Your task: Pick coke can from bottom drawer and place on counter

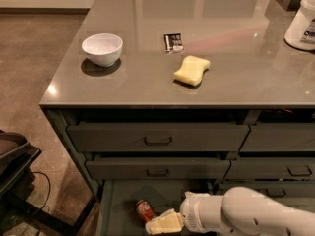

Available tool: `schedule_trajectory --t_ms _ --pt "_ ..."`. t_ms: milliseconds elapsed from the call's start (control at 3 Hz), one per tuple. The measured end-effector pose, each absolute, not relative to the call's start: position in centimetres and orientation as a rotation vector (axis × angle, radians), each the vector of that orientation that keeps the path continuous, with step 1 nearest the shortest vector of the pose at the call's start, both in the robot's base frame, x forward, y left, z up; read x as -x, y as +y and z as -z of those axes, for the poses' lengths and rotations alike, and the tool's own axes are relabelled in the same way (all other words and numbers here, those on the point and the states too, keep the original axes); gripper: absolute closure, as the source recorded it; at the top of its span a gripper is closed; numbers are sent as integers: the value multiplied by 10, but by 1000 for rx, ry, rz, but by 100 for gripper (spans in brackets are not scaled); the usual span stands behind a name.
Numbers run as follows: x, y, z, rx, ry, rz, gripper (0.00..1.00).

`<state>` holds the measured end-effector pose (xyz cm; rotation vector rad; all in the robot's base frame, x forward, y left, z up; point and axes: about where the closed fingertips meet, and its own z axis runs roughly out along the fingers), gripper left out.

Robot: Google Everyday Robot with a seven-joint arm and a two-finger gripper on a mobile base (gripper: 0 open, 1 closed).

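The coke can [143, 210] is a small red can lying in the open bottom drawer [120, 205] at the frame's lower edge. My gripper [160, 223] reaches in from the right on a white arm; its pale tip sits right beside the can, at its right and slightly lower, touching or nearly so. The counter [147, 77] is a glossy grey-brown slab above the drawers.
On the counter stand a white bowl [102, 48] at left, a yellow sponge [191, 70] in the middle, a small dark packet [173, 42] and a large white tub [301, 22] at far right. Closed drawer fronts with loop handles [157, 140] lie above the open drawer. Dark equipment [12, 156] stands at left.
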<state>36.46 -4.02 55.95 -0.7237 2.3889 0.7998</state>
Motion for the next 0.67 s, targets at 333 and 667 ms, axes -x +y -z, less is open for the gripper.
schedule_trajectory --t_ms 333,667 --pt "-364 -17 -519 698 2346 -809 0" --pt "-381 3 -467 688 2302 -865 0"
